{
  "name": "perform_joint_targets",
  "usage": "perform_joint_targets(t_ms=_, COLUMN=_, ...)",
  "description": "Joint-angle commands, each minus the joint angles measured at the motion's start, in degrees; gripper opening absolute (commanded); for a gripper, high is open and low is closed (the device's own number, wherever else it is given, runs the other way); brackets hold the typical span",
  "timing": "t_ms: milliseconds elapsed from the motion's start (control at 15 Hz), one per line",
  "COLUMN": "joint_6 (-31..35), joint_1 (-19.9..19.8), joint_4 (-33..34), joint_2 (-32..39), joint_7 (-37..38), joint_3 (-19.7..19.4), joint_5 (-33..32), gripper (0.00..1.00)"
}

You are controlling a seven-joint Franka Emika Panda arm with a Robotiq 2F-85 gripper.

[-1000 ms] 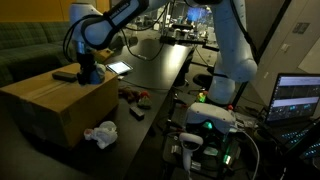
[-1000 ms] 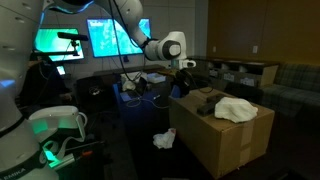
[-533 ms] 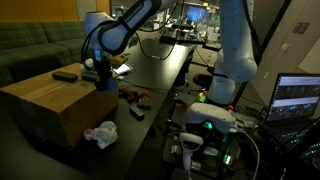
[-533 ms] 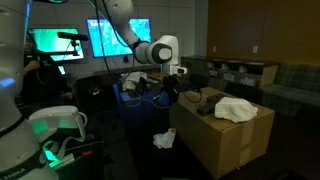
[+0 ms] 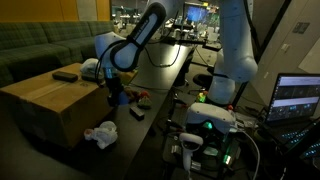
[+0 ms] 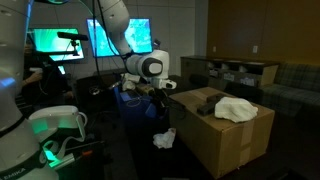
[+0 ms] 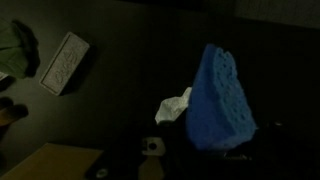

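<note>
- Gripper (image 5: 117,96): just beside the cardboard box (image 5: 45,105). It is small and dark in both exterior views, and its jaws cannot be told apart.
- Blue sponge (image 7: 222,100): where the jaws meet it is lost in darkness in the wrist view.
- Cardboard box, wrist view: only one corner shows, cut off by the bottom edge.
- Green thing (image 7: 10,45): above that box corner, cut off by the left edge, kind unreadable.
- Dim object (image 7: 150,165): beside the box corner, blurred, not identifiable.
- Dark flat item (image 5: 65,74): on the box top, too small to name.
- Laptop (image 5: 300,97): well apart from the box, cut off by the frame edge.
</note>
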Motion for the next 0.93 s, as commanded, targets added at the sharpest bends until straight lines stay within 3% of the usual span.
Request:
perform_joint_targets(t_ms=0, joint_6=5.14, joint_1=-0.5, joint_4=-1.66, joint_2=3.23, joint_7=-0.61, joint_3=-0.02, joint_5=1.24, gripper=0.09)
perform_joint_targets(t_ms=533, joint_6=13.69, joint_1=-4.74, joint_4=1.15, joint_2=14.94, joint_7=-5.5, joint_3=-0.2, joint_5=2.56, gripper=0.08)
perform_joint_targets(t_ms=867, joint_6=14.79, joint_1=-8.73, joint_4=6.74, joint_2=22.08, joint_7=-9.87, joint_3=0.5, joint_5=4.09, gripper=0.08)
